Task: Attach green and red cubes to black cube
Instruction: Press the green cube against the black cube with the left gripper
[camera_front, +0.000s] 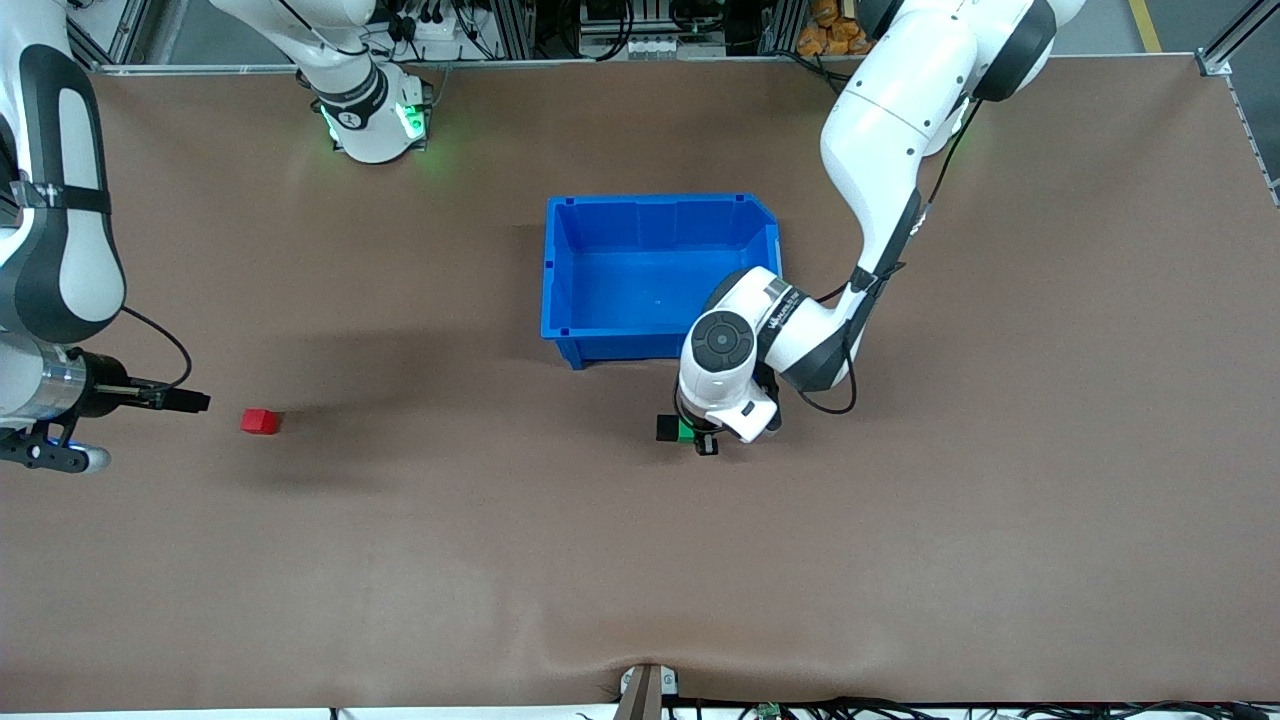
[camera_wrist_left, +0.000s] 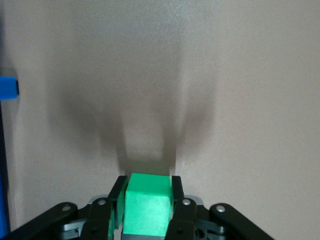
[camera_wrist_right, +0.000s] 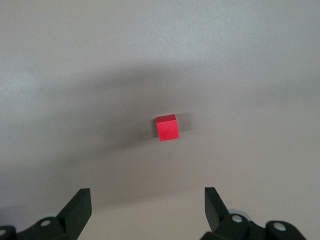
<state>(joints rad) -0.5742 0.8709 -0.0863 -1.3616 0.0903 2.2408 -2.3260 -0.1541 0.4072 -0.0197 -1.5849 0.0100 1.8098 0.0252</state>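
My left gripper (camera_wrist_left: 147, 184) is shut on the green cube (camera_wrist_left: 146, 210), low over the table just nearer the front camera than the blue bin. In the front view the green cube (camera_front: 686, 430) sits right against the black cube (camera_front: 666, 427), on the side toward the left arm's end. A strip of the black cube shows in the left wrist view. The red cube (camera_front: 260, 421) lies alone on the table toward the right arm's end. My right gripper (camera_wrist_right: 145, 200) hangs open over the table short of the red cube (camera_wrist_right: 166, 128), with nothing between its fingers.
An empty blue bin (camera_front: 560, 270) stands mid-table, close to the left arm's wrist (camera_front: 722, 345); a corner of the bin (camera_wrist_left: 7, 87) shows in the left wrist view. Brown table surface stretches between the red cube and the black cube.
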